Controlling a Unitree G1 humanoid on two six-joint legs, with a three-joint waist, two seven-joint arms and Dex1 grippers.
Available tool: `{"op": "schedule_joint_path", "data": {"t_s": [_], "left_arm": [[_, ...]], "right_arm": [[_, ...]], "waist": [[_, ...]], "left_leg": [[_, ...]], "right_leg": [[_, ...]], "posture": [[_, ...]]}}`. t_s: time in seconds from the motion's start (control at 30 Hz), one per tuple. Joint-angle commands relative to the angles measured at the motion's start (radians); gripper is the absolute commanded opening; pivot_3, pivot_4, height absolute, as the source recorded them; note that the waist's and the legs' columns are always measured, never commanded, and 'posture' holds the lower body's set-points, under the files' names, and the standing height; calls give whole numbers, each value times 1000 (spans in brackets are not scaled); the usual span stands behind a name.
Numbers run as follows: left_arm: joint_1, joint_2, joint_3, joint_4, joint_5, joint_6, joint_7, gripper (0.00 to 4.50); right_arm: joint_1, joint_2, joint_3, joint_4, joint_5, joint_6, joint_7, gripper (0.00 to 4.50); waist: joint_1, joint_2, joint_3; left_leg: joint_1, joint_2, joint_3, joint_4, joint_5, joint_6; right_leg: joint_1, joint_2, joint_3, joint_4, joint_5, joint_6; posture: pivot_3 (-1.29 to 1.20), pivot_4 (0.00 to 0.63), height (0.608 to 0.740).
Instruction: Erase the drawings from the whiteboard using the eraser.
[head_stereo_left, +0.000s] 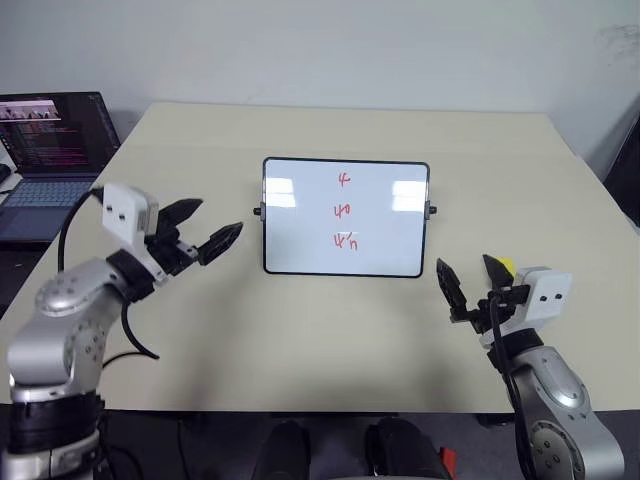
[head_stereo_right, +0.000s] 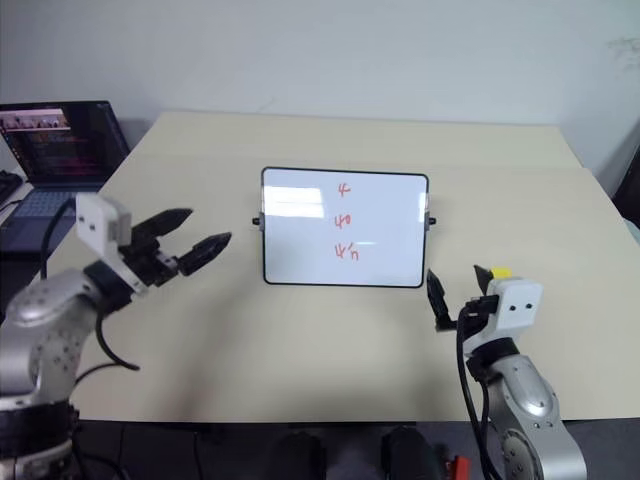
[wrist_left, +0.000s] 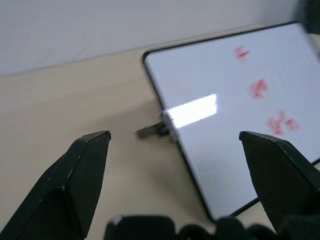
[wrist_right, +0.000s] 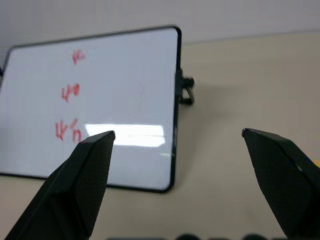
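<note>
The whiteboard (head_stereo_left: 345, 216) stands propped in the middle of the beige table (head_stereo_left: 300, 330). The drawings (head_stereo_left: 345, 211) are small red marks in three short rows near its centre. My left gripper (head_stereo_left: 220, 216) hovers open just left of the board, pointing toward it, with nothing between its fingers. My right gripper (head_stereo_left: 463, 262) is open and empty off the board's near right corner. The yellow eraser (head_stereo_left: 505, 267) peeks out right beside that gripper's outer finger, mostly hidden by the wrist. In the right wrist view the board (wrist_right: 100, 100) lies ahead.
An open laptop (head_stereo_left: 50, 150) with a lit screen sits on a lower surface past the table's left edge. The board's small black side knobs (head_stereo_left: 431, 211) stick out at mid-height. Bare tabletop surrounds the board on all sides.
</note>
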Motion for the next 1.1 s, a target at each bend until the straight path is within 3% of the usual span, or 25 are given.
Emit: {"op": "schedule_joint_path", "data": {"t_s": [0.03,0.27,0.43,0.57,0.77,1.1], "left_arm": [[-70,34,-77,-6,-35,49,-107,4500],[-241,50,-340,26,46,-29,-402,4500],[-430,-44,-469,218,185,-237,-521,4500],[-511,-138,-509,294,226,-308,-550,4500],[-567,-241,-557,368,285,-378,-569,4500],[-590,-298,-575,403,335,-402,-592,4500]], "right_arm": [[-53,-7,-23,-35,-3,47,-44,4461],[-143,-66,-181,-52,87,176,-71,4461],[-117,-217,-359,-64,185,409,-56,4461],[-129,-252,-436,-49,246,517,-67,4461],[-196,-247,-440,33,276,589,-90,4461],[-342,-291,-281,312,103,542,-101,4461]], "waist": [[-2,0,0],[-2,0,0],[4,0,0],[1,0,0],[-19,0,0],[-24,1,0]], "left_leg": [[0,0,1,0,0,0],[-6,0,1,1,0,-1],[-7,-1,2,1,0,0],[-8,-7,2,2,0,0],[-10,-7,0,2,0,1],[-10,-8,0,2,0,1]], "right_leg": [[0,0,1,0,0,0],[-6,3,1,1,0,0],[-6,6,2,1,0,-1],[-6,6,2,0,2,-4],[-6,6,2,1,2,-3],[-7,6,2,1,2,-3]], "posture": [[0,150,740],[0,150,740],[0,150,740],[0,150,740],[0,150,740],[0,150,740]]}}
